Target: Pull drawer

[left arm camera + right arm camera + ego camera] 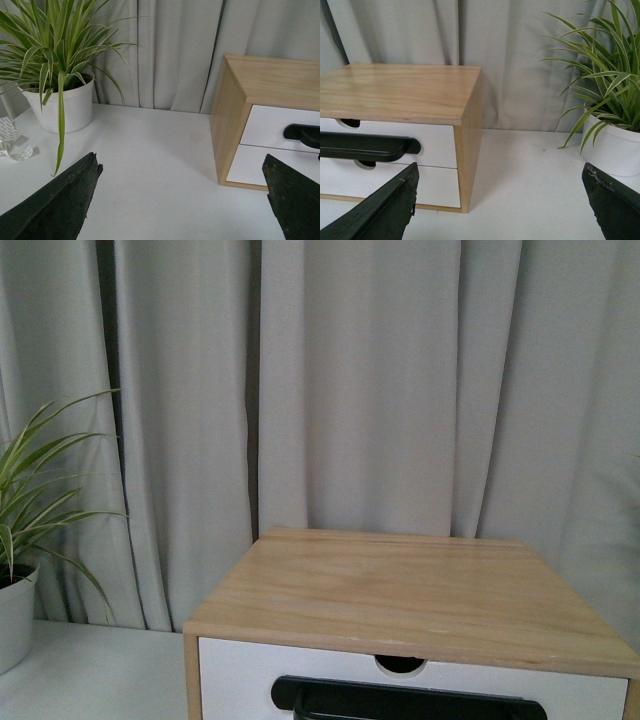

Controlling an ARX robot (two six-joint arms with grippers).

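- The wide, shallow drawer point(235, 680) with a white front panel sits at the top of a small light-wood cabinet point(410, 585), directly under its flat top slab. The panel lies level with the cabinet's front edge, so the drawer is closed.
- A half-round notch point(400, 664) is cut into the panel's top edge, and the long black bar handle point(410, 702) runs across the panel just below it.
- The right wrist view shows a second white drawer front point(437, 186) beneath the first, also closed.
- The left pincer point(180, 162) is spread wide and holds nothing. Its black fingers point(55, 202) frame the bare white bench point(150, 150) to the left of the cabinet, well apart from the handle.
- The right pincer point(500, 170) is also wide and empty, off the cabinet's right corner and touching nothing.
- A green-and-cream striped plant in a round white pot point(65, 107) stands on the bench left of the cabinet.
- A similar potted plant point(615, 147) stands to the right.
- A pale grey pleated curtain point(350, 390) hangs behind everything.
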